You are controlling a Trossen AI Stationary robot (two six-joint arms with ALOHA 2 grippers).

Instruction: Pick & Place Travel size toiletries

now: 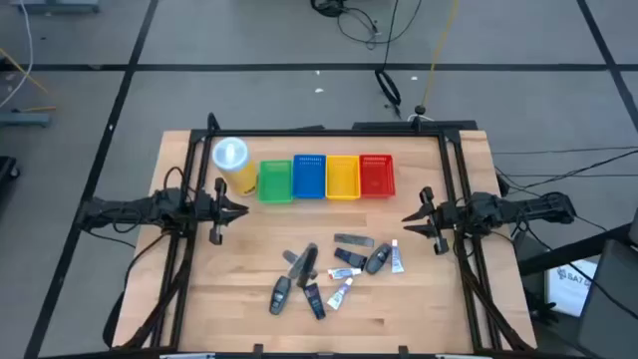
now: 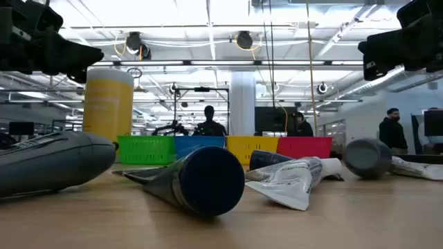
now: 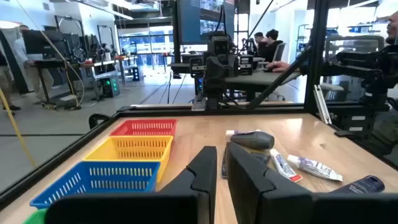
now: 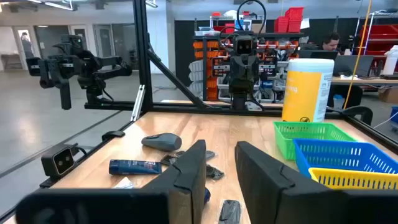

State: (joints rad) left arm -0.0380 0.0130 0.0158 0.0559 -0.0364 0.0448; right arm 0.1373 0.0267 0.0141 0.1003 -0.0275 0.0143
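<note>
1. The travel size toiletries [image 1: 334, 267] all lie loose in a scattered cluster at the lower centre of the high view, on the bare wood of the desk [image 1: 239, 299]. None sits in a basket, so the task looks unstarted: every item is left to pick and place.
2. The cluster mixes shapes: dark grey oval sticks [image 1: 281, 295] with rounded, smooth bodies, small white tubes [image 1: 397, 258] crimped flat at one end, a dark blue tube [image 1: 314, 301], and a flat grey sachet [image 1: 353, 240].
3. Four small baskets of open plastic mesh stand in a row at upper centre, all empty as far as can be seen: green basket [image 1: 275, 181], blue basket [image 1: 309, 177], yellow basket [image 1: 342, 177], red basket [image 1: 376, 175].
4. A tall yellow canister [image 1: 234, 164] with a white lid stands just beside the green basket.
5. The left end effector [image 1: 239, 210] hovers at the left, fingers pressed together, holding nothing.
6. The right end effector [image 1: 409, 217] hovers at the right, slightly spread and empty.
</note>
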